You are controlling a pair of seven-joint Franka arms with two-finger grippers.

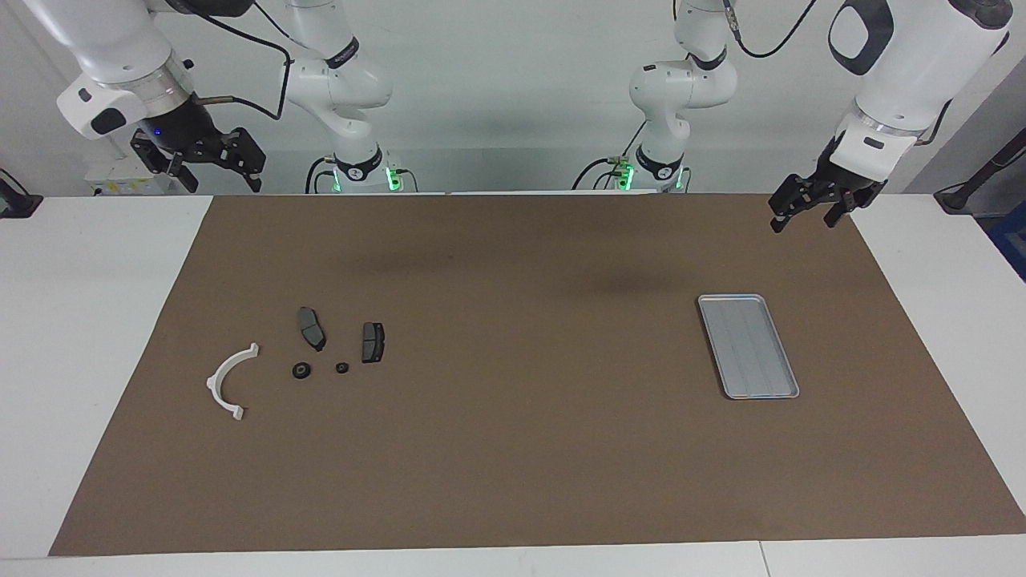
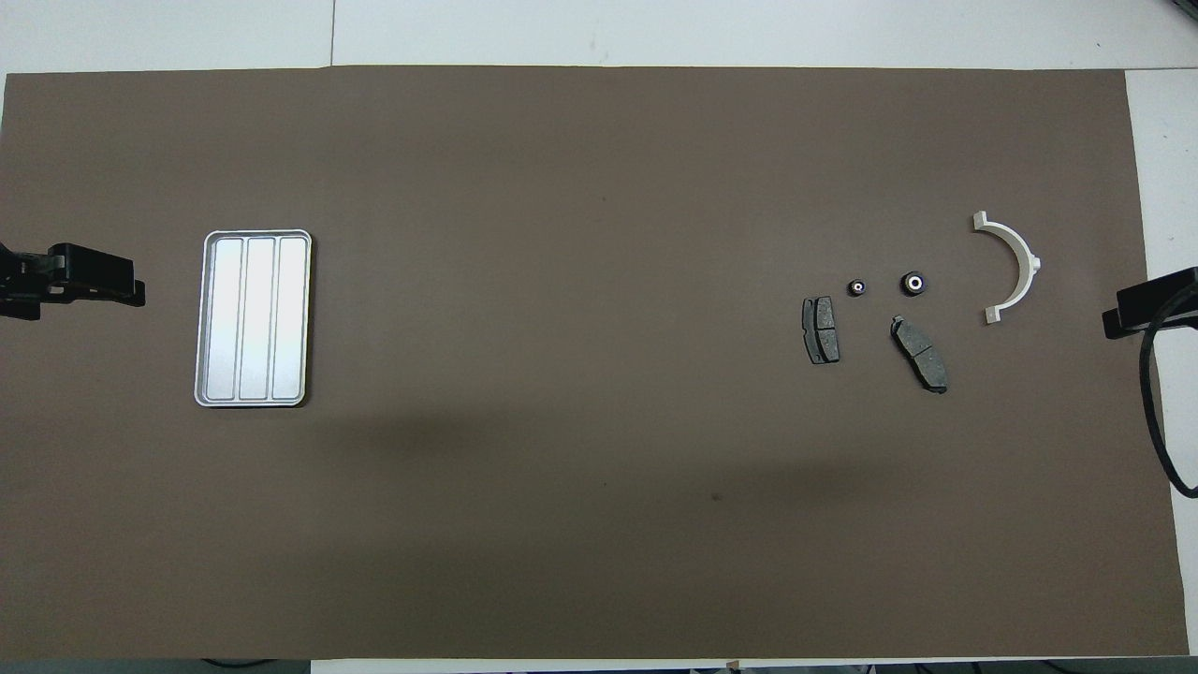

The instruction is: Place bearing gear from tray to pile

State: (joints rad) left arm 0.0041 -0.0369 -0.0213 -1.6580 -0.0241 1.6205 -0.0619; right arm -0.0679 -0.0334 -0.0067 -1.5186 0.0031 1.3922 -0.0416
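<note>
- The brown mat (image 1: 513,449) covered most of the table, with the tray (image 1: 749,346) lying toward the left arm's end, its long axis running from the robots outward.
- The tray held nothing; no gear lay in it.
- The pile sat toward the right arm's end, well apart from the tray: a white bracket (image 1: 228,381), two brake pads (image 1: 312,328) (image 1: 373,341), and beside them two bearing gears (image 1: 301,370) (image 1: 342,368), both resting on the mat slightly farther from the robots than the pads.
- The left gripper (image 1: 809,210) hung over the mat's edge at its own end, fingers spread, holding nothing.
- The right gripper (image 1: 212,164) hung raised over the table edge at its own end, fingers spread and empty; it was the arm closer to the gears.
- By this layout the transfer looked still to be done, with both gears yet to be picked up.
</note>
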